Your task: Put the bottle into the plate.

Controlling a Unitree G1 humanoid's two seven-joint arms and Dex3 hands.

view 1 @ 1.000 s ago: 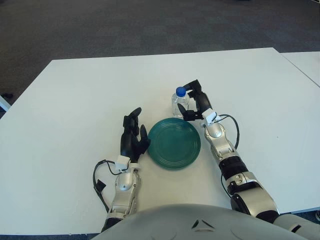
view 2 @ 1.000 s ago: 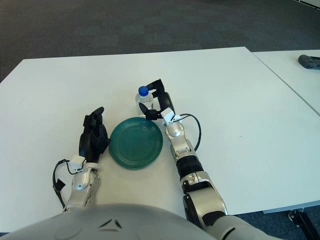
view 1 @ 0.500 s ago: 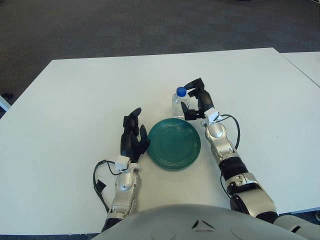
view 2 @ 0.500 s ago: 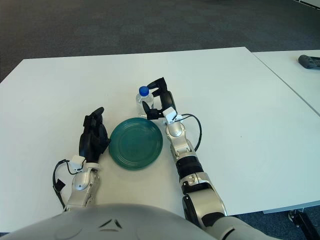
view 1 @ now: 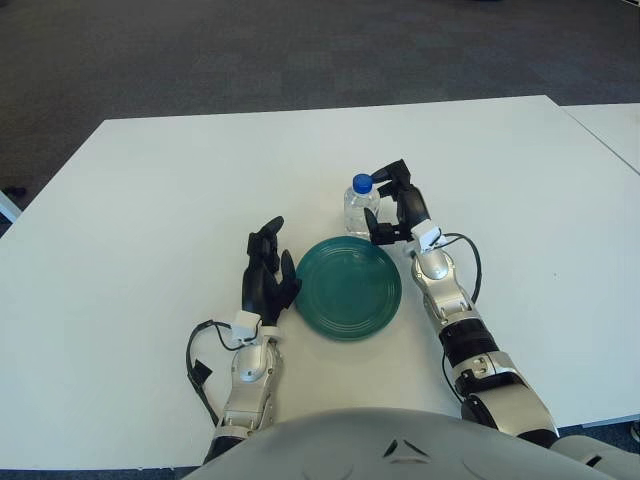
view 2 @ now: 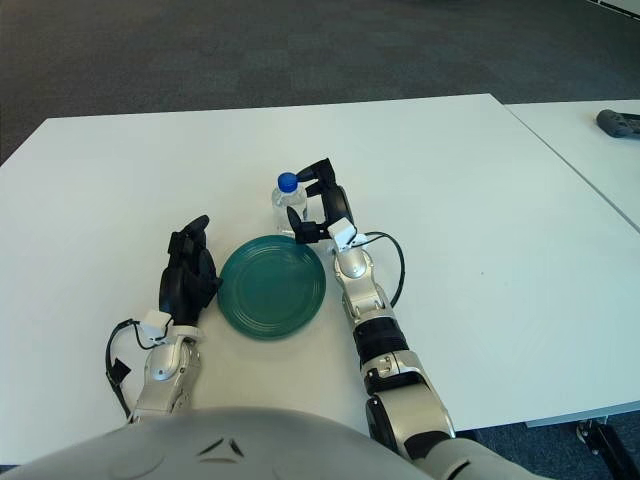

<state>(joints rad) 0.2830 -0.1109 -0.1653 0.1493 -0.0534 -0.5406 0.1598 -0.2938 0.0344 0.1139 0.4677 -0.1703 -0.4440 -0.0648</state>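
Observation:
A small clear bottle [view 1: 360, 208] with a blue cap stands upright on the white table [view 1: 150, 200], just beyond the far rim of the green plate [view 1: 350, 286]. My right hand [view 1: 385, 205] is at the bottle's right side. Its fingers curve toward the bottle, one fingertip near the cap and the thumb low by the base, but they do not close around it. The bottle is still on the table. The left hand [view 1: 268, 272] shows beside the plate's left rim, fingers relaxed and holding nothing.
A second white table [view 2: 600, 140] stands at the right with a dark object [view 2: 620, 122] on it. Dark carpet lies beyond the table's far edge. A black cable [view 1: 197, 365] loops by my left wrist.
My right hand has shifted slightly at the bottle's right side, its fingers staying near the cap and base. The bottle, the plate and the left hand have not moved.

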